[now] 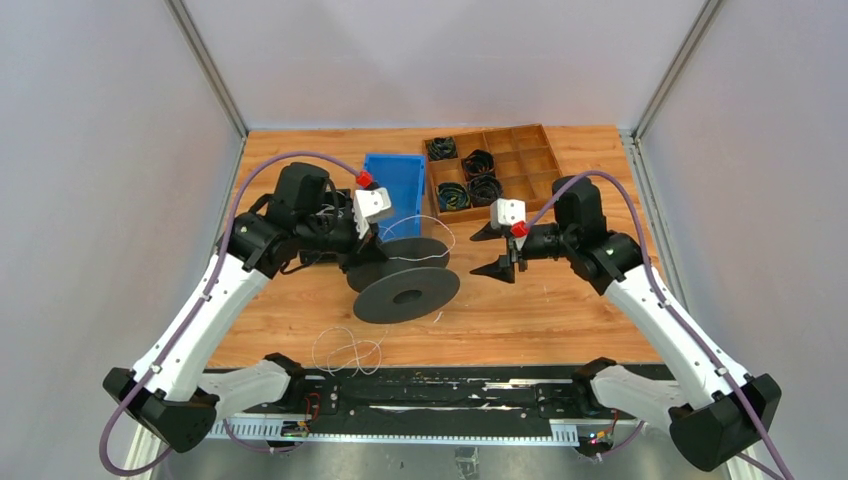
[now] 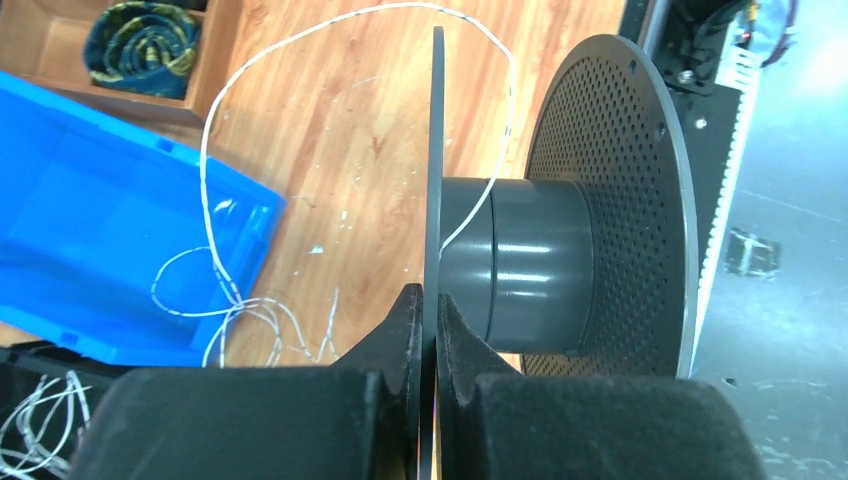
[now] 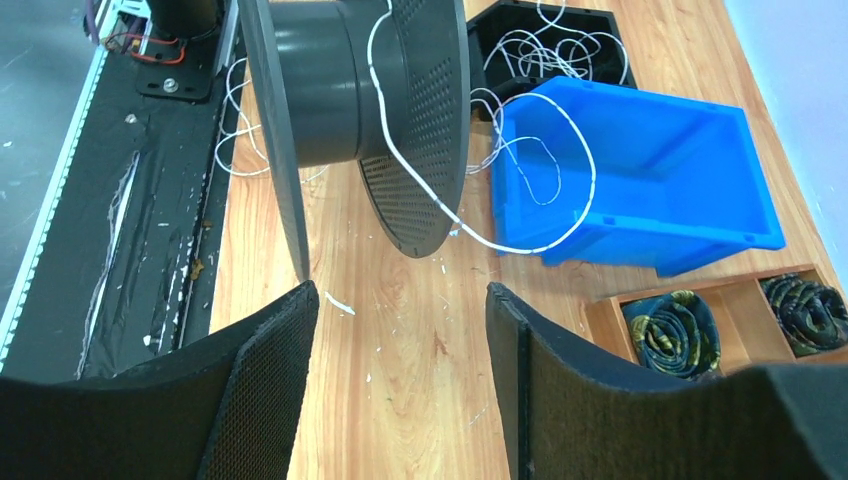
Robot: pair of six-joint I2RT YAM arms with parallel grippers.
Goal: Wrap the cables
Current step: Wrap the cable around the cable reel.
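Note:
A dark grey spool (image 1: 405, 280) with two perforated flanges is held tilted above the table's middle. My left gripper (image 1: 372, 236) is shut on the rim of its upper flange (image 2: 436, 190); the fingers (image 2: 408, 330) pinch the thin disc edge-on beside the hub (image 2: 530, 265). The thin whitish cable (image 2: 215, 150) loops from the hub over the wood and into the blue bin (image 2: 90, 220). In the right wrist view the cable (image 3: 575, 140) runs from the spool (image 3: 350, 90) to the bin (image 3: 650, 180). My right gripper (image 1: 497, 250) is open and empty, right of the spool.
A wooden divided tray (image 1: 520, 165) at the back right holds small black cable coils (image 1: 470, 178). More loose cable loops (image 1: 348, 350) lie near the table's front edge. A black rail (image 1: 430, 390) runs along the front.

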